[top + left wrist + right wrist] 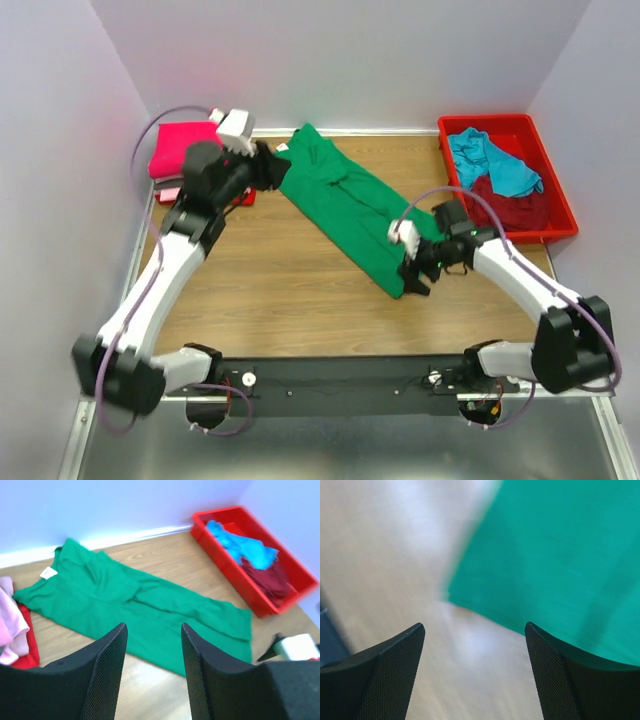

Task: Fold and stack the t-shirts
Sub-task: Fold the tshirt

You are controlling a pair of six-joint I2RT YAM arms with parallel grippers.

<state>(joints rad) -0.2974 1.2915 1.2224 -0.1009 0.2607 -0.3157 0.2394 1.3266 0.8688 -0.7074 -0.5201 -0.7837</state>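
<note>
The bright green t-shirt [350, 205] lies flat as a long narrow strip, diagonal from the back left to the middle right of the table. It also shows in the left wrist view [135, 600] and in the right wrist view [560, 560]. My left gripper [272, 166] is open and empty beside its collar end, fingertips [120, 630] above the near edge. My right gripper [418, 278] is open and empty just off the hem corner, over bare wood [474, 627]. A hot pink t-shirt [185, 148] tops a folded stack at the back left, with a light pink one [10, 622] in it.
A red plastic bin [555, 205] stands at the back right and holds a teal t-shirt [490, 160] and a dark red t-shirt [515, 210]. Walls close in the back and both sides. The black arm mount runs along the near edge [340, 375].
</note>
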